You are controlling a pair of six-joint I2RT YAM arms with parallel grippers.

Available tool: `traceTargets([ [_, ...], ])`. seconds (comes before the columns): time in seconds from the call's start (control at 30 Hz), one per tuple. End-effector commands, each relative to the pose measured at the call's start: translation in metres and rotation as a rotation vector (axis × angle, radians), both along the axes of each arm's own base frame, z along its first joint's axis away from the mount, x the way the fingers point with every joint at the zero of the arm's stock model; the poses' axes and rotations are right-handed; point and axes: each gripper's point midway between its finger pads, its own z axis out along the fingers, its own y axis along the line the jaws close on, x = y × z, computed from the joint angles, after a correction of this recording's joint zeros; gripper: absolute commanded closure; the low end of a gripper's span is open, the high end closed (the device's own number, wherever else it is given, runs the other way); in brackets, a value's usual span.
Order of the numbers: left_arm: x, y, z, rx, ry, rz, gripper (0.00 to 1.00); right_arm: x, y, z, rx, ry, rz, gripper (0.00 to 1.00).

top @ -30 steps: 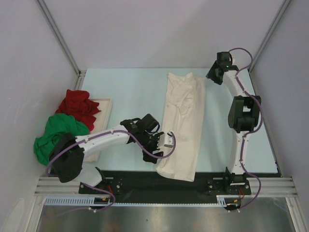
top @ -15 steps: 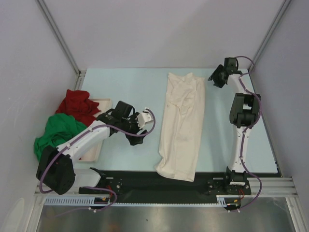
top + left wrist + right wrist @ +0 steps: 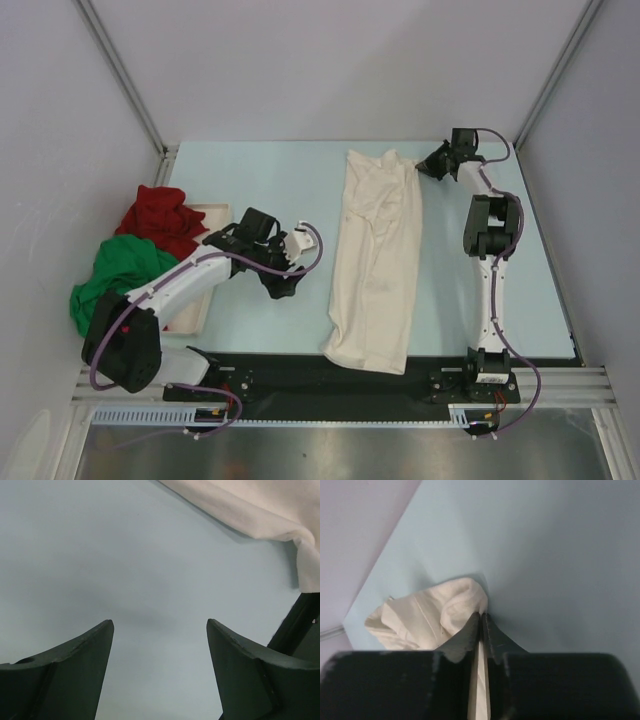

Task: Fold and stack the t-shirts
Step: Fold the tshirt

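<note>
Since a second ago the left pincer (image 3: 283, 285) has pulled back leftward from the near left edge of the cream shirt (image 3: 378, 260) and has barely shifted in the last half second. Over the same time the right pincer (image 3: 430, 167) has swung leftward and come down onto the shirt's far right corner. The left pincer (image 3: 160, 625) now hangs with its fingers spread wide and nothing between them, over bare bench (image 3: 270, 180). In its wrist view the cream shirt (image 3: 240, 507) lies beyond and to the right, apart from both fingertips. That shirt lies as a long band running from the far side of the bench to the near side, and its near end laps over the black strip (image 3: 330, 375) at the bench's near edge. The right pincer (image 3: 481, 616) is pressed nearly closed, a thin sliver of cream cloth showing in the slit between its fingers, and its tips are touching the bunched corner of the cream shirt (image 3: 427, 615). At the far left a green shirt (image 3: 120, 275) lies crumpled, with a red shirt (image 3: 158, 220) heaped just behind it. Both lie partly on a flat tray (image 3: 218, 212), well apart from either pincer, and the left arm reaches across the near part of that tray.
</note>
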Motion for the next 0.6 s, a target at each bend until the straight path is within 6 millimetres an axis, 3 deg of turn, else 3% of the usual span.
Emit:
traceTargets([
  [0.0, 0.011, -0.003, 0.006, -0.015, -0.018, 0.019, 0.2, 0.016, 0.012, -0.005, 0.074, -0.022, -0.035, 1.0],
  [0.33, 0.021, -0.006, 0.002, -0.001, -0.003, 0.02, 0.2, 0.073, 0.016, 0.047, 0.187, -0.236, -0.196, 1.0],
  [0.43, 0.024, -0.009, 0.001, -0.005, 0.006, 0.019, 0.2, 0.069, 0.012, 0.059, 0.13, -0.239, -0.184, 0.7],
  [0.47, 0.024, -0.011, 0.002, -0.007, 0.01, 0.015, 0.2, 0.064, 0.007, 0.055, 0.096, -0.223, -0.175, 0.56],
  [0.5, 0.023, -0.014, 0.003, -0.014, 0.011, 0.004, 0.2, 0.056, -0.003, 0.074, 0.066, -0.217, -0.175, 0.47],
  [0.57, 0.023, -0.019, 0.008, -0.022, -0.002, -0.018, 0.2, 0.044, -0.02, 0.09, -0.036, -0.221, -0.158, 0.33],
])
